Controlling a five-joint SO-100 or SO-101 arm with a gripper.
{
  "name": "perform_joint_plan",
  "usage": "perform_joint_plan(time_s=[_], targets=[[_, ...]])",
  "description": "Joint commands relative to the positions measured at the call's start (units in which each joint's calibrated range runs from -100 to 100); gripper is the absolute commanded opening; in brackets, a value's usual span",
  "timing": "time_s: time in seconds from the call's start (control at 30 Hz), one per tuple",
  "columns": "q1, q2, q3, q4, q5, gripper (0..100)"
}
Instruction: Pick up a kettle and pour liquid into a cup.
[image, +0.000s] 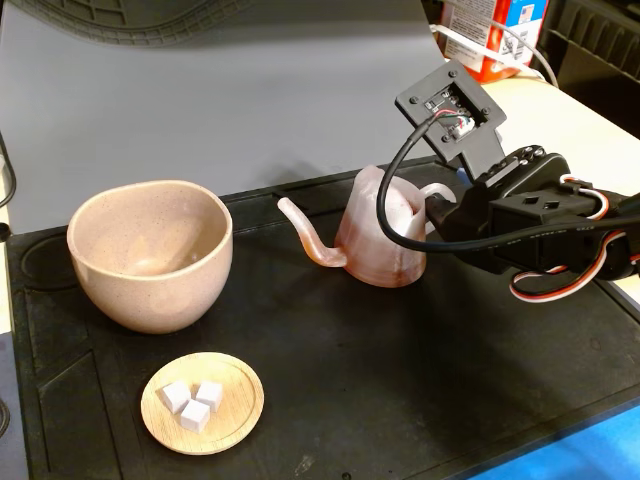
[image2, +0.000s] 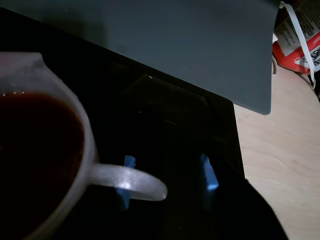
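Observation:
The pink ribbed kettle stands upright on the black mat, its spout pointing left toward the cup. The beige speckled cup stands at the left and looks empty. My gripper is at the kettle's right side, at its loop handle. In the wrist view the kettle holds dark red-brown liquid. Its handle crosses the left blue-padded finger and ends between the two fingers. My gripper is open, and the right finger stands clear of the handle.
A small wooden dish with three white cubes sits in front of the cup. A grey board stands behind the mat. A red and white carton is at the back right on the pale table.

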Motion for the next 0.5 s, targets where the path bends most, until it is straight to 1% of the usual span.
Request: perform_joint_plan(time_s=[0.0, 0.1, 0.47], targets=[[-0.1, -0.5, -2.3, -0.9, 0.2, 17], [-0.2, -0.7, -1.7, -1.0, 1.8, 17], [-0.4, -1.3, 0.9, -1.0, 1.8, 17]])
